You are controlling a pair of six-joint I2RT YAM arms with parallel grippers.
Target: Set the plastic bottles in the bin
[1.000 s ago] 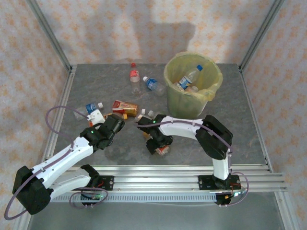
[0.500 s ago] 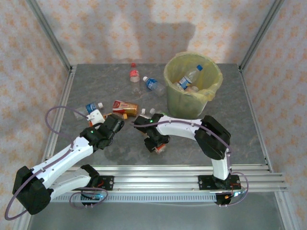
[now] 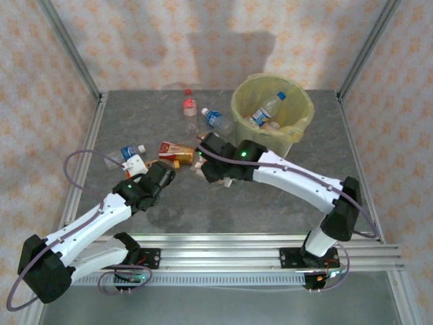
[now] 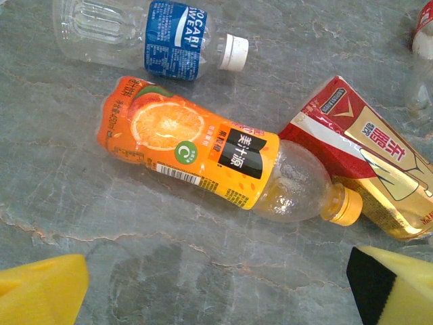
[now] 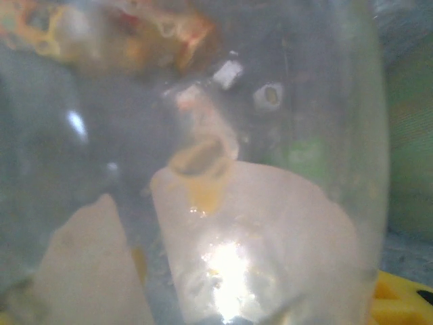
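A clear plastic bottle (image 5: 203, 169) is clamped in the right end effector (image 3: 215, 169) near the round yellow-green plastic bin (image 3: 301, 128); the slick plastic could be dropped short. The left end effector (image 4: 216, 288) is spread, empty.

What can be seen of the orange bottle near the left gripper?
The orange bottle lies on its side on the grey table. Its body is clear plastic and looks empty; an orange label with a fruit slice, a black patch and a barcode wraps it. Its yellow cap seems to touch a red-gold carton. The open left gripper hangs above, not touching it.
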